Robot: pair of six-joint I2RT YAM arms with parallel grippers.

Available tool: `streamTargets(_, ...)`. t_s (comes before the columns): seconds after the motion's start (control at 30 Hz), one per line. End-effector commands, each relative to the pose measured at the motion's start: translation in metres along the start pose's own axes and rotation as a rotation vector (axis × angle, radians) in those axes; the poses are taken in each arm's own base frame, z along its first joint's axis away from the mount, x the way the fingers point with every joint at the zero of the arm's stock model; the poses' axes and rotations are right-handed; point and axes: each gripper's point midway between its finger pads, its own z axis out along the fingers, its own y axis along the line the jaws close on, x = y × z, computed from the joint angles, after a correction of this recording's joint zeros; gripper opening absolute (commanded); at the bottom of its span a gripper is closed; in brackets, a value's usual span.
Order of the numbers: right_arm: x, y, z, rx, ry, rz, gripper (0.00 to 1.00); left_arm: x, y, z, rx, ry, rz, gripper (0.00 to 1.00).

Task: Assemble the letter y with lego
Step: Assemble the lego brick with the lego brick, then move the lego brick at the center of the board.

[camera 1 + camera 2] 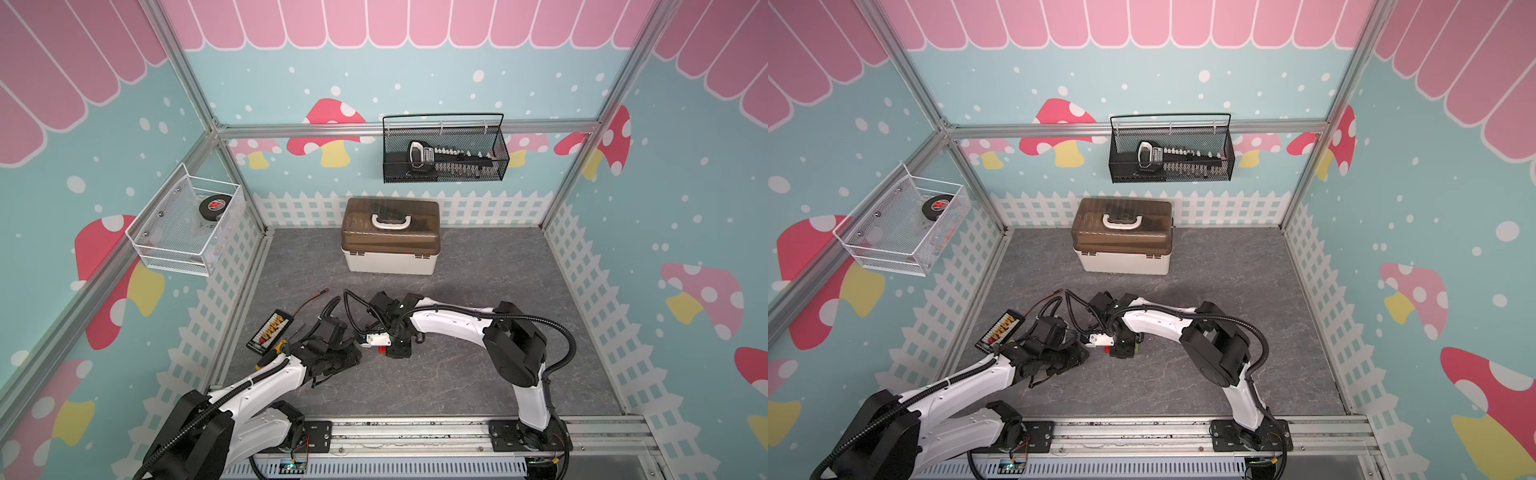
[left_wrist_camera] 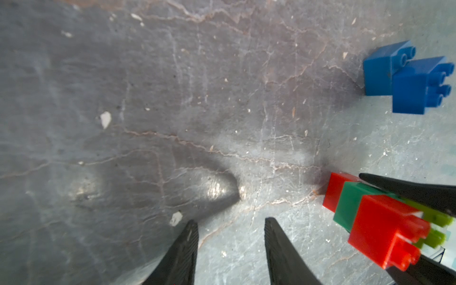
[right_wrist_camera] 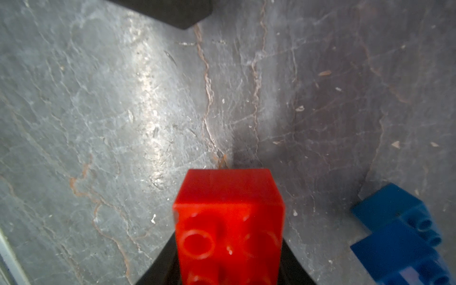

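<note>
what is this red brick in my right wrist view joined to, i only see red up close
Observer: That red brick is joined to a dark green bar, with a lime brick beside it and a second red brick on the bar's far side.
Operator: is the left arm touching it
Observer: No, the left fingers are spread and empty over bare table, apart from it.

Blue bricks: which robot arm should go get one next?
Left, probably. The left gripper is open and empty, with the blue bricks lying loose nearby. The right gripper is busy around the joined bricks.
</note>
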Motion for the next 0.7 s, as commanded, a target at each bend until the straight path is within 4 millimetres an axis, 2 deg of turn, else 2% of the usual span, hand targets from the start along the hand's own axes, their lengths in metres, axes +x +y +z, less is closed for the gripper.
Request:
streamTargets(0.0, -0.003, 0.005, -0.001, -0.028, -0.012, 0.005, 0.44, 0.009, 0.016, 0.003, -0.047, 0.023, -0.012, 0.46)
streamTargets(0.47, 0.001, 0.007, 0.014, -0.045, 0.015, 0.014, 0.42, 0.008, 0.017, 0.002, -0.05, 0.016, -0.013, 0.46)
streamTargets(0.67, -0.001, 0.004, 0.013, -0.037, 0.007, 0.024, 0.36, 0.008, 0.017, 0.002, -0.054, 0.02, -0.012, 0.46)
